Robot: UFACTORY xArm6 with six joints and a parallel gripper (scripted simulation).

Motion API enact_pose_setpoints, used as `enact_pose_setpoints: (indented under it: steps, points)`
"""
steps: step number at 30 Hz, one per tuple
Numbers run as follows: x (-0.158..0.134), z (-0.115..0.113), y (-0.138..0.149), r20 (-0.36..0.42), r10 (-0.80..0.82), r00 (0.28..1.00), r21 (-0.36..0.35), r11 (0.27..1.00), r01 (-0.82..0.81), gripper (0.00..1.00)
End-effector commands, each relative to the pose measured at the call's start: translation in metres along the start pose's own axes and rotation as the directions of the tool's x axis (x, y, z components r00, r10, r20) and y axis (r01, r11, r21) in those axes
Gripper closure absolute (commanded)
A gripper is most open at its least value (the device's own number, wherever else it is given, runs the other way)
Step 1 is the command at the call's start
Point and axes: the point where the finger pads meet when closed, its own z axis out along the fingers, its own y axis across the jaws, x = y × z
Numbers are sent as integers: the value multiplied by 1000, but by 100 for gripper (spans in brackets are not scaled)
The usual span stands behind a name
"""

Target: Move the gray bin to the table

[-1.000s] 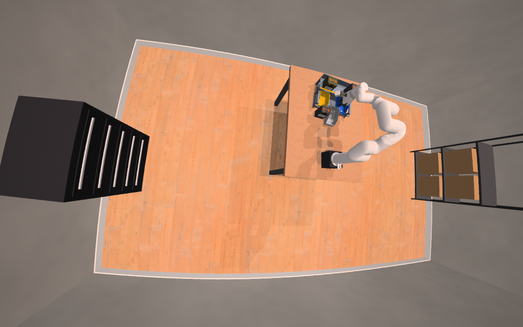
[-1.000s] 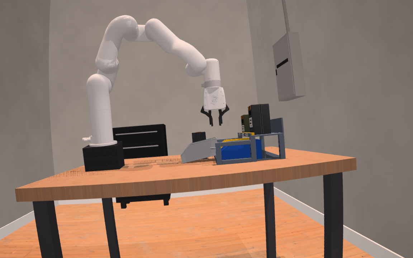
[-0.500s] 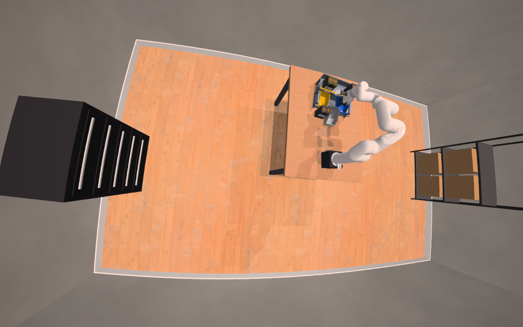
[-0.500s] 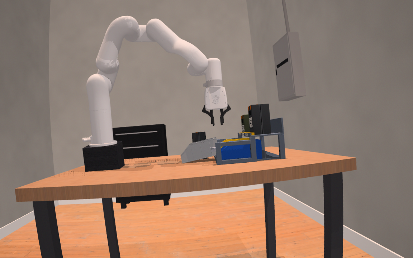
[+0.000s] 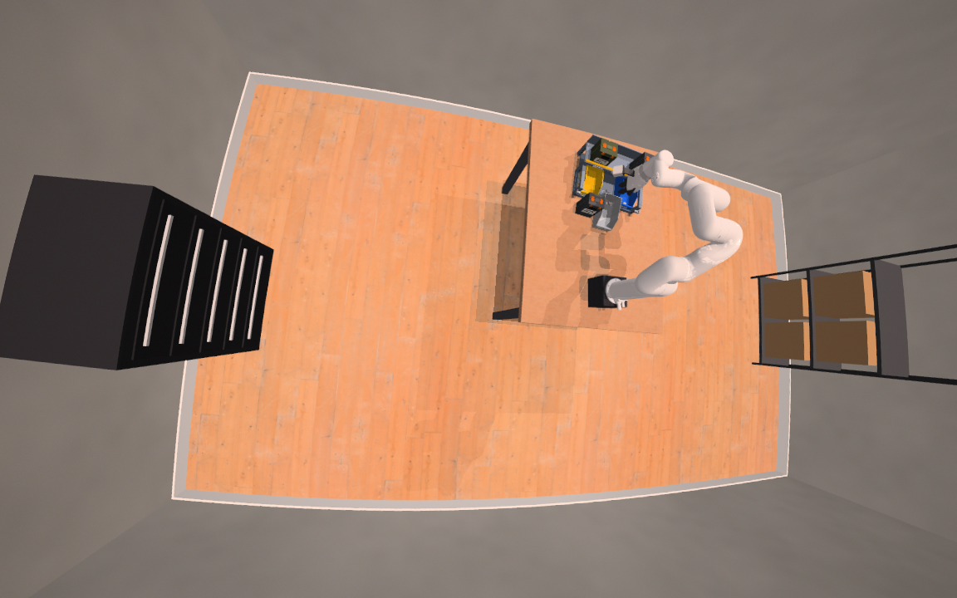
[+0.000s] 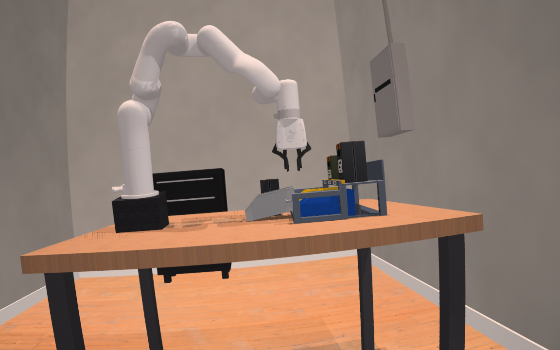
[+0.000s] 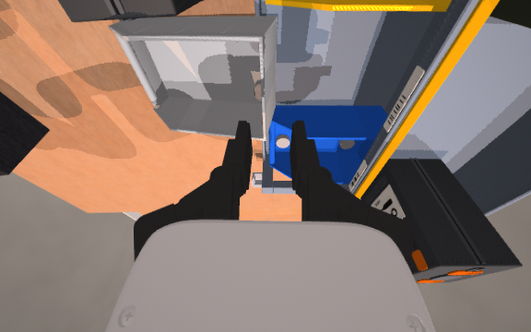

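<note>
White arm's hand (image 6: 291,165) hovering above the shelf (image 6: 340,204), fingers part-way apart with nothing between them, gray bin (image 6: 269,203) below and to its side, tilted, front edge on the worktop (image 6: 238,237), rear against the shelf, blue bin (image 7: 330,134) beneath the hand

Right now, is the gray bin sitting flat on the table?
No, the gray bin is tilted, one end down on the table and the other propped up at the shelf.
</note>
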Motion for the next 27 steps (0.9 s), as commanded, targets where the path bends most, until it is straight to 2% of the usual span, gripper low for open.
enact_pose_setpoints:
  steps: [1, 27]
  points:
    - [0, -2, 1, -1, 0, 1000, -6, 1000, 0, 67]
    - [0, 0, -3, -1, 0, 1000, -6, 1000, 0, 67]
